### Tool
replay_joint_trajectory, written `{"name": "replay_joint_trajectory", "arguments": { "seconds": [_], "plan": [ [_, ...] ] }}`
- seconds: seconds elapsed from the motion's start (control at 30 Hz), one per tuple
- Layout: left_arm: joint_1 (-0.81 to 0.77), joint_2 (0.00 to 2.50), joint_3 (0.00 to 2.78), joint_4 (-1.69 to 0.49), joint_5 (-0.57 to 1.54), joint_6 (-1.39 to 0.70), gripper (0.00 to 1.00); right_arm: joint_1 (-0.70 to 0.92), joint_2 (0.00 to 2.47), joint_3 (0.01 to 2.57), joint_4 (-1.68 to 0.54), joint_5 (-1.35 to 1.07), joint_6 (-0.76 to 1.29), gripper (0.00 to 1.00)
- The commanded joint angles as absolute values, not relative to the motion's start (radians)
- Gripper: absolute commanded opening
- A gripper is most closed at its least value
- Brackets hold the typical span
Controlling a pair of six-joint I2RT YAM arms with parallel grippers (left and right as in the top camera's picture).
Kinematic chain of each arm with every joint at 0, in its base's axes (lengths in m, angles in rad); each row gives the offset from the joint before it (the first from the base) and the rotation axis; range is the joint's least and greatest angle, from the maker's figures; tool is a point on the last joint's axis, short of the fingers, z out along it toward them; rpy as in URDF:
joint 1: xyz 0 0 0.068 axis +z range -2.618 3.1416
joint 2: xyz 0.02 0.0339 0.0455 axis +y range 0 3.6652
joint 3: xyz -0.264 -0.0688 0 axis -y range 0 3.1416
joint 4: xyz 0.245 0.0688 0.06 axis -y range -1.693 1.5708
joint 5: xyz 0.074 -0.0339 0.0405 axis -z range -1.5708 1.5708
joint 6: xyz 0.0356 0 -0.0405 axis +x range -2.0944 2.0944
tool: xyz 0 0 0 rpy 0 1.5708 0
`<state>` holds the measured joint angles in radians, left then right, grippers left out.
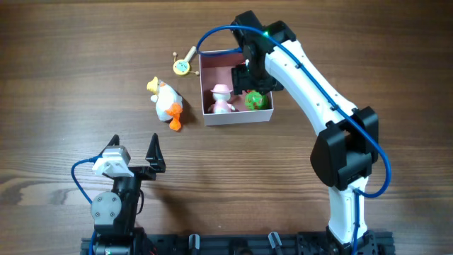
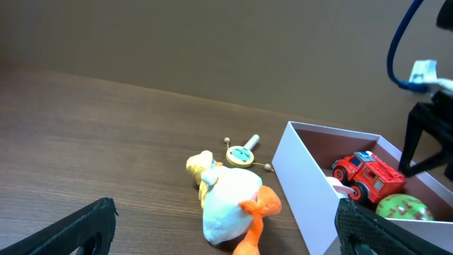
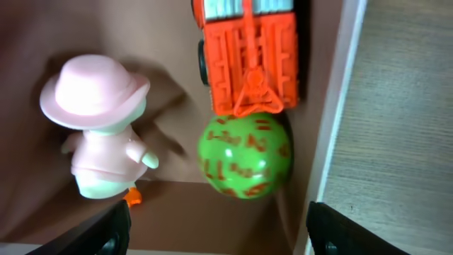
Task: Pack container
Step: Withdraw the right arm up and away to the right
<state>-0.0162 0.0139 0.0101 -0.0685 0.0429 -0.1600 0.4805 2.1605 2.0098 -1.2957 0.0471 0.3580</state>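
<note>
The container (image 1: 237, 116) is a square white-walled box with a pink inside, at the table's middle back. In it stand a pink hatted figure (image 3: 99, 127), a green ball (image 3: 244, 157) and a red toy truck (image 3: 248, 57). The truck's end touches the ball, beside the box's wall (image 3: 333, 120). My right gripper (image 3: 216, 223) hovers over the box's right half, open, with nothing between its fingers. In the overhead view it (image 1: 252, 76) hides the truck. My left gripper (image 1: 134, 152) is open and empty near the front left, facing a white and orange plush duck (image 2: 230, 202).
The plush duck (image 1: 167, 104) lies on the wood table just left of the container. A small yellow rattle-like toy (image 1: 182, 66) lies behind the duck, near the container's back left corner. The right arm reaches in from the front right.
</note>
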Motion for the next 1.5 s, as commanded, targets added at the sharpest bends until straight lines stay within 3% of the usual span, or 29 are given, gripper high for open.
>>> {"name": "replay_joint_trajectory", "arguments": {
  "seconds": [0.0, 0.1, 0.27, 0.93, 1.47],
  "plan": [
    [-0.008, 0.006, 0.006, -0.072, 0.059, -0.169, 1.0, 0.419, 2.155, 2.157, -1.318, 0.095, 0.37, 0.82],
    [-0.008, 0.006, 0.006, -0.072, 0.059, -0.169, 1.0, 0.353, 2.133, 2.236, -1.32, 0.12, 0.37, 0.84],
    [-0.008, 0.006, 0.006, -0.072, 0.059, -0.169, 1.0, 0.217, 2.124, 2.287, -1.298, 0.131, 0.377, 1.0],
    [-0.008, 0.006, 0.006, -0.072, 0.059, -0.169, 1.0, -0.277, 2.187, 2.249, -1.213, 0.216, 0.368, 1.0],
    [-0.008, 0.006, 0.006, -0.073, 0.028, -0.162, 1.0, -0.318, 2.282, 2.249, -1.158, 0.133, 0.369, 1.0]
  ]
}}
